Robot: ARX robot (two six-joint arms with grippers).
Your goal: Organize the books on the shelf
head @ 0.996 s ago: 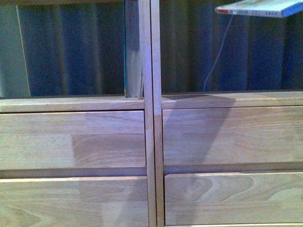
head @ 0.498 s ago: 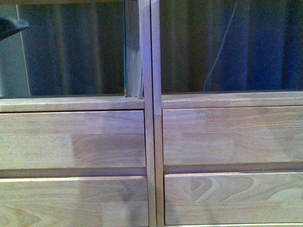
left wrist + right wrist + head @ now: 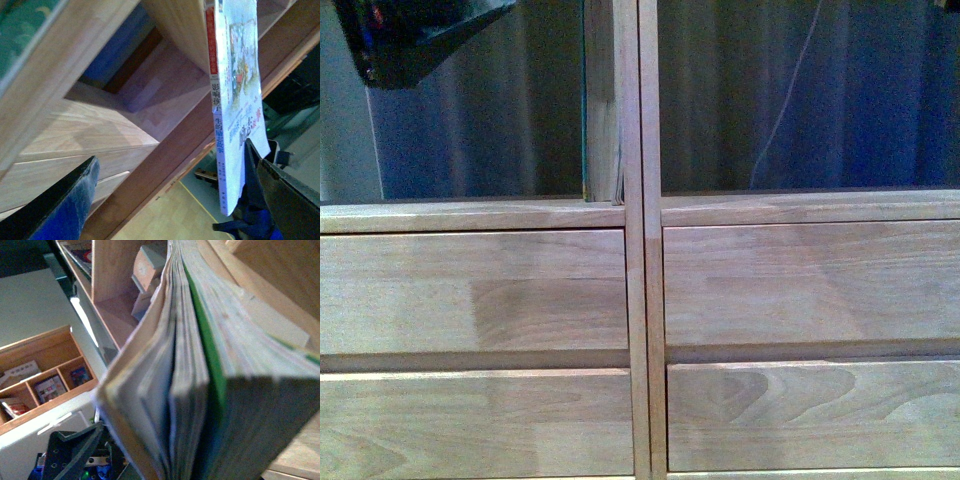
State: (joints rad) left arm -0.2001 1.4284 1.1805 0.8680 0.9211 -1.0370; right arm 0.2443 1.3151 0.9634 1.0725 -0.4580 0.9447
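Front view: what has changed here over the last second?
The flat blue-edged book at the top right has gone out of frame. The left arm has moved in at the top left. The upright book against the centre post and the shelf stayed put.

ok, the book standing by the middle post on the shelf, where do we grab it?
Take the book by its front edge, coming straight in from the front. It stands upright with its right face against the middle post, so only the front edge and left face are free. Likely tip it left first to free the other face.
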